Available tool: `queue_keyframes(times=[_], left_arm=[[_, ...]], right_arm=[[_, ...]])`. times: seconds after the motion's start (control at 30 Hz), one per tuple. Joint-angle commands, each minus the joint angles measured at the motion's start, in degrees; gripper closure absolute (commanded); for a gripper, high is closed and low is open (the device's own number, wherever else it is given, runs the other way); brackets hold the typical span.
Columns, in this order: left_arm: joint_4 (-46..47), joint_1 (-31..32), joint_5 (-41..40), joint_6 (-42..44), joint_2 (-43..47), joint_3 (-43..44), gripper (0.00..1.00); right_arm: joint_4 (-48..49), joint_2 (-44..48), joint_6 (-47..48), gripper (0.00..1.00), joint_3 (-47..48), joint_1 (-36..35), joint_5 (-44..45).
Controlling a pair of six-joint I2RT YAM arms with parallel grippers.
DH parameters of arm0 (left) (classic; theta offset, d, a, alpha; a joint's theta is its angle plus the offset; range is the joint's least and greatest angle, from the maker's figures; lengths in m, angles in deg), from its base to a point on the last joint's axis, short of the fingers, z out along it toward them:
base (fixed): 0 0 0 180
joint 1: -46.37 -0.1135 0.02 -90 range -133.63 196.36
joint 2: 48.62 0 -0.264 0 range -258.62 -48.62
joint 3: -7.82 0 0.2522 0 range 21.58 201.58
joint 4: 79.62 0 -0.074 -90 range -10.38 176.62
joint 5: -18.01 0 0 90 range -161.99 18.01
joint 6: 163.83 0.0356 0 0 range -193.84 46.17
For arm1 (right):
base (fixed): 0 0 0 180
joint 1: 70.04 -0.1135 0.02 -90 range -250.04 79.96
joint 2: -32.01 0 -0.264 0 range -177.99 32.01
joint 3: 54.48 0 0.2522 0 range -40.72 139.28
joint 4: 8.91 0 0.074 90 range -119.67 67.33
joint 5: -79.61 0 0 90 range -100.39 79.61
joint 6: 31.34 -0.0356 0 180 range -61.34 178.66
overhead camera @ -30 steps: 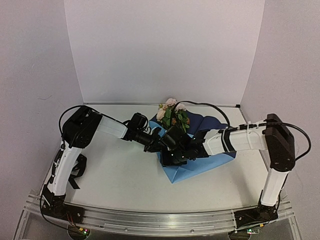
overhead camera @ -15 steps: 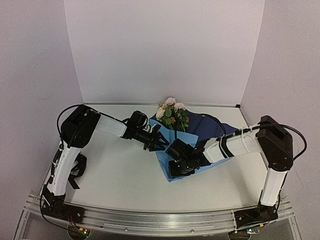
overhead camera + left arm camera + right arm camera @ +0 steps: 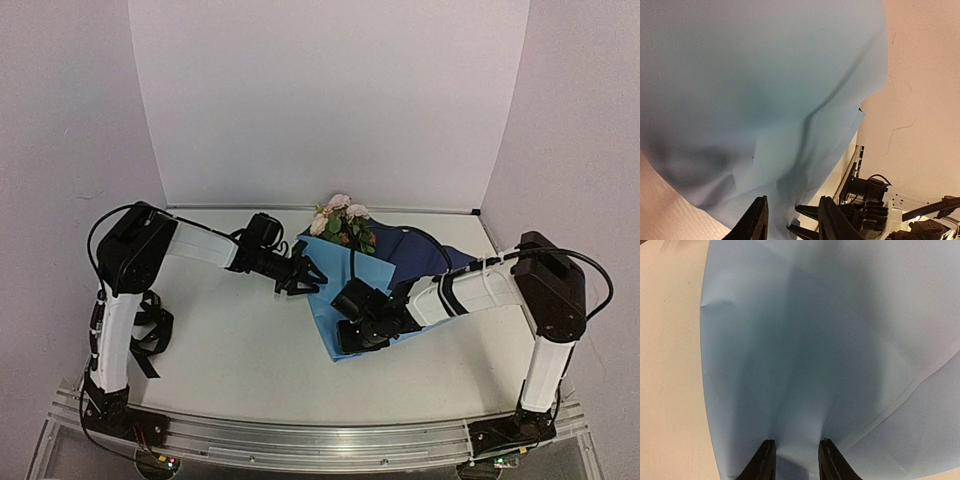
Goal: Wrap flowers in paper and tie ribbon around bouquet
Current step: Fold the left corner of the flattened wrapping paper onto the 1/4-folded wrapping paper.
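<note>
The flowers [image 3: 343, 222] lie at the back of the table, their rose heads sticking out of the paper [image 3: 352, 276]. The paper's light blue face is folded over the stems, and its navy face [image 3: 425, 250] shows to the right. My left gripper [image 3: 302, 279] hovers open at the paper's left edge, and in the left wrist view the left gripper [image 3: 793, 199] has blue paper [image 3: 765, 90] just beyond its spread jaws. My right gripper [image 3: 349, 333] is open at the paper [image 3: 815, 340] near the sheet's front corner, its fingers apart. The black ribbon [image 3: 150, 338] lies loose at the far left.
The white table [image 3: 240, 340] is walled by white panels at the back and sides. The left arm's column [image 3: 112, 330] stands right by the ribbon. A black cable [image 3: 415, 232] arcs over the navy paper behind the right arm.
My left gripper opened and drew back leftward off the paper. The right gripper slid toward the front corner of the sheet, and the light blue flap now lies folded over the stems.
</note>
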Motion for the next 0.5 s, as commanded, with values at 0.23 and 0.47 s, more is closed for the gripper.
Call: queue_keyframes(times=[0.23, 0.47], left_arm=[[18.12, 5.75, 1.95, -11.57, 7.43, -15.54, 0.75], [16.2, 6.82, 0.41, -11.05, 4.45, -15.35, 0.78]], right_arm=[[2.7, -0.31, -2.19, 0.7, -1.45, 0.05, -1.39], [2.92, 1.09, -2.35, 0.69, -1.9, 0.05, -1.0]])
